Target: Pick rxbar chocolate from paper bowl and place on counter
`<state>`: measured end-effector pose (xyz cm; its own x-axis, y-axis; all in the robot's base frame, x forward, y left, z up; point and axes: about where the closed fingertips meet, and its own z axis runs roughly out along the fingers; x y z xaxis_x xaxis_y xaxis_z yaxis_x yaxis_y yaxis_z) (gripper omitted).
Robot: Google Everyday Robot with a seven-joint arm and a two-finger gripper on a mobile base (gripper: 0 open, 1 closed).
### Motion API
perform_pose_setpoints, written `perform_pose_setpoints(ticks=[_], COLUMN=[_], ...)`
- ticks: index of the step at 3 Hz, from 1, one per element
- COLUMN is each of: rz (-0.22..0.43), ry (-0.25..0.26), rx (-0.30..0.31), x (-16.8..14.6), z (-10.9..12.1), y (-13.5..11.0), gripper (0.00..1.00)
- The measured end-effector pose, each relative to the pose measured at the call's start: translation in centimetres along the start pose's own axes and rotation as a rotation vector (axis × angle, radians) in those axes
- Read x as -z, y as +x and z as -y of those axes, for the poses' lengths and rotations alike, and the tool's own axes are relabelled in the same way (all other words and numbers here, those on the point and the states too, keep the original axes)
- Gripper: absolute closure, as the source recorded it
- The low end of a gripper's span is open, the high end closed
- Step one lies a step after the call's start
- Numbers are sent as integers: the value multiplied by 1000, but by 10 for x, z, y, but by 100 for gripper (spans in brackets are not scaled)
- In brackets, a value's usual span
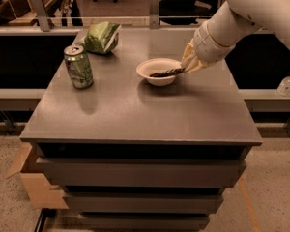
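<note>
The paper bowl (157, 79) stands on the counter (135, 111), right of its middle. The rxbar chocolate (163, 73), a dark flat bar, lies tilted in the bowl, its left end down inside. Its right end reaches over the right rim. My gripper (185, 68) comes in from the upper right at that rim. Its pale fingers (189, 62) are closed on the bar's right end. The white arm rises to the upper right corner.
A green soda can (78, 66) stands on the counter's left side. A green snack bag (102, 36) lies at the back left. A cardboard box (31, 182) sits on the floor at the left. A small clear bottle (288, 84) stands on a ledge at the right.
</note>
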<state>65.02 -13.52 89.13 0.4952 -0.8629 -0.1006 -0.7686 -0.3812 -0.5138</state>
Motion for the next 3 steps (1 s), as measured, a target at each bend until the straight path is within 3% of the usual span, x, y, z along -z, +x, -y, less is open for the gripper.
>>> perform_pose_setpoints(ticks=[1,3], rz=[-7,-32], ry=[3,17], rx=[-10,8], x=[2,18], z=[0,12], y=[2,2], gripper=[100,100])
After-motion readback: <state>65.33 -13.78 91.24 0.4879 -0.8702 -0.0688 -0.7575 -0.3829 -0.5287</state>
